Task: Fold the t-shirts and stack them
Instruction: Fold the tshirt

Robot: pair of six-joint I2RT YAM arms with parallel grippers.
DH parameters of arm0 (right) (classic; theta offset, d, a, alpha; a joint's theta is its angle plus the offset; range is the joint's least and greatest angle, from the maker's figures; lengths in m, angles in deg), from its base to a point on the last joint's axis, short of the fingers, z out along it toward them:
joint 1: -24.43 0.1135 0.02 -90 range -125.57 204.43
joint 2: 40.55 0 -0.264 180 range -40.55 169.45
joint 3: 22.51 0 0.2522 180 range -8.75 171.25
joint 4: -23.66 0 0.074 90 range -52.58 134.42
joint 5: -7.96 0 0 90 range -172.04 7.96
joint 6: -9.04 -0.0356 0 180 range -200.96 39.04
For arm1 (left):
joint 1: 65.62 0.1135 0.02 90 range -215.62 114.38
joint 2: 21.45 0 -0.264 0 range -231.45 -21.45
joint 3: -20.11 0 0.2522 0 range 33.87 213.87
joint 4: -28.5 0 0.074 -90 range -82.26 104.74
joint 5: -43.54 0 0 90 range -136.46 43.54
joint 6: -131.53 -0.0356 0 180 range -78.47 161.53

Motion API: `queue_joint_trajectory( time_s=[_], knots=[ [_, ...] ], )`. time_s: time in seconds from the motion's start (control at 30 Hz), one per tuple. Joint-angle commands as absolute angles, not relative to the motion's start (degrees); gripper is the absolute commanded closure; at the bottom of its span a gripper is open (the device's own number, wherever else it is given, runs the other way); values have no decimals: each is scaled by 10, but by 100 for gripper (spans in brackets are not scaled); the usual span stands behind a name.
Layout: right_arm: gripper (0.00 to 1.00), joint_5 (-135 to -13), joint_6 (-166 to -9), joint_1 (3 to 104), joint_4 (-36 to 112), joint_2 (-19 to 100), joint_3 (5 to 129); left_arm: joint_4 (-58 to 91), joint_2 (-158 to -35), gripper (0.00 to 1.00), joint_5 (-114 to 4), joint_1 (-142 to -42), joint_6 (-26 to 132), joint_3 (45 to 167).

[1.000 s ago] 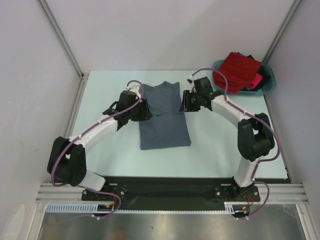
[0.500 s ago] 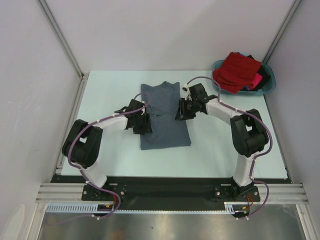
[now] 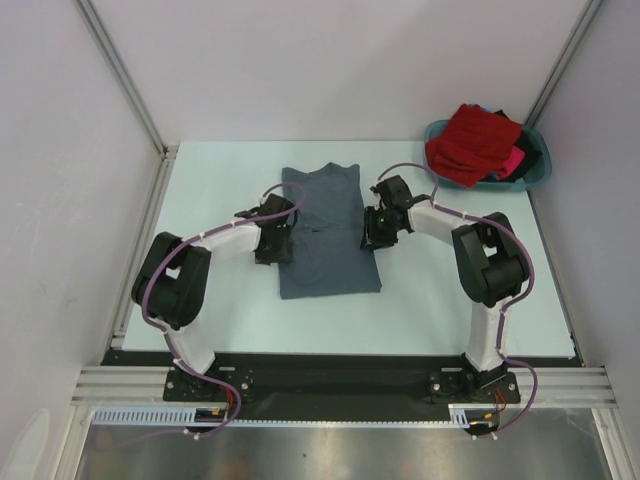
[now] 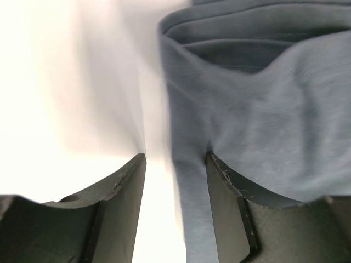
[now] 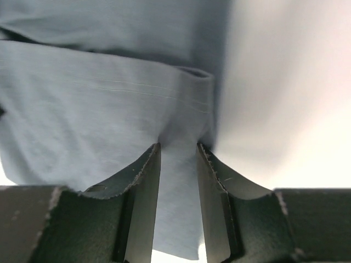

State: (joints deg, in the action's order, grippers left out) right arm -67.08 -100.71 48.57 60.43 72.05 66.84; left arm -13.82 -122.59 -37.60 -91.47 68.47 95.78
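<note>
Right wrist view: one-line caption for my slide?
Right gripper part open over the edge of the grey shirt on the table.

- we find no text, brand, number or sign that can be read in any view.
- the grey t-shirt (image 3: 327, 232) shows plain cloth only.
- the red t-shirt (image 3: 478, 140) carries no print we can make out.

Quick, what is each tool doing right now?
Left tool: half open at the grey t-shirt edge.
Right tool: part open at the grey t-shirt's other edge.
</note>
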Motion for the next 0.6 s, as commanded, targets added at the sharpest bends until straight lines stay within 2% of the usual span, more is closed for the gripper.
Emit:
queue_joint_trajectory(
  time_s=[0.0, 0.13, 0.33, 0.43, 0.57],
  knots=[
    [63, -724, -1014, 479, 622, 711, 653, -166, -1209, 46, -327, -913, 683, 953],
    [63, -753, -1014, 475, 627, 699, 638, -166, -1199, 47, -314, -913, 688, 938],
    [63, -819, -1010, 475, 639, 646, 609, -202, -1164, 47, -222, -915, 704, 928],
    [59, -818, -1003, 475, 635, 597, 589, -204, -1125, 46, -192, -923, 712, 915],
    [51, -794, -999, 477, 632, 541, 564, -179, -1062, 45, -228, -925, 716, 878]
  ],
)
